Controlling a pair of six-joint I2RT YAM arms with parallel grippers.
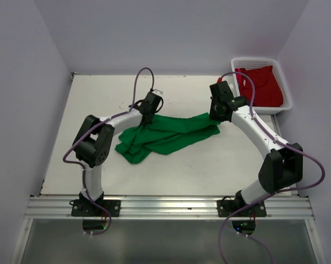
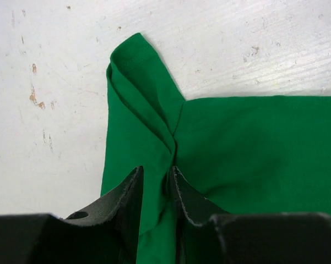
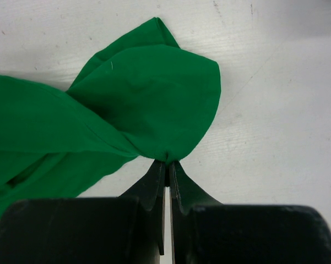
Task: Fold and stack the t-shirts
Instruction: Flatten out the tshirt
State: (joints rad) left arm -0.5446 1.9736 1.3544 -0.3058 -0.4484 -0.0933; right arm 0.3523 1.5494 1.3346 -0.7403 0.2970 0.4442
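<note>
The bright green t-shirt [image 1: 165, 135] lies crumpled in the middle of the table, stretched between both grippers. My left gripper [image 1: 145, 122] is at its far left edge; in the left wrist view its jaws [image 2: 156, 173] are partly open around a gathered fold of green cloth [image 2: 248, 143]. My right gripper [image 1: 215, 118] is at the shirt's far right end; in the right wrist view it [image 3: 168, 164] is shut tight on the edge of the green cloth [image 3: 148, 99]. The red t-shirt [image 1: 260, 85] lies bunched in the basket.
The white plastic mesh basket [image 1: 285, 82] stands at the far right corner of the white table [image 1: 99, 99]. Walls close the table in at the left, back and right. A metal rail [image 1: 171, 208] runs along the near edge.
</note>
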